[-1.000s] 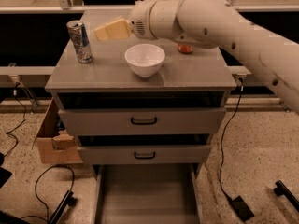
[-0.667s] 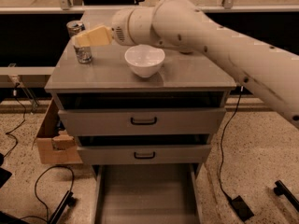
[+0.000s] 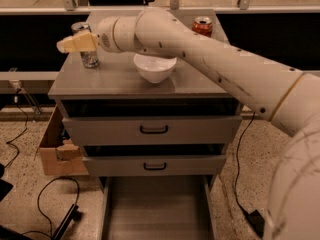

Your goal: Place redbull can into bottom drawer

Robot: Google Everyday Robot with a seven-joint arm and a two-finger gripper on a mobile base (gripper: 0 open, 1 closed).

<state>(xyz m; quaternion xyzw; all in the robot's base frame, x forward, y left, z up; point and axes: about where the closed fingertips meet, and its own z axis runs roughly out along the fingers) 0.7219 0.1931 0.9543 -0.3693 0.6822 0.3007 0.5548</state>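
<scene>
The redbull can (image 3: 90, 58) stands upright at the back left of the grey cabinet top (image 3: 115, 84). My gripper (image 3: 75, 42) is at the can's upper half, in front of it from this view, and hides part of its side. I cannot tell whether it touches the can. The arm reaches in from the right across the cabinet. The bottom drawer (image 3: 156, 210) is pulled out below, its flat floor bare.
A white bowl (image 3: 154, 68) sits mid-top, just right of the can, under my arm. An orange-red soda can (image 3: 202, 25) stands at the back right. The two upper drawers (image 3: 152, 130) are closed. A cardboard box (image 3: 51, 151) and cables lie on the floor at left.
My arm has swung left: the gripper went from right of the can to over its upper half. The can and bowl have not moved.
</scene>
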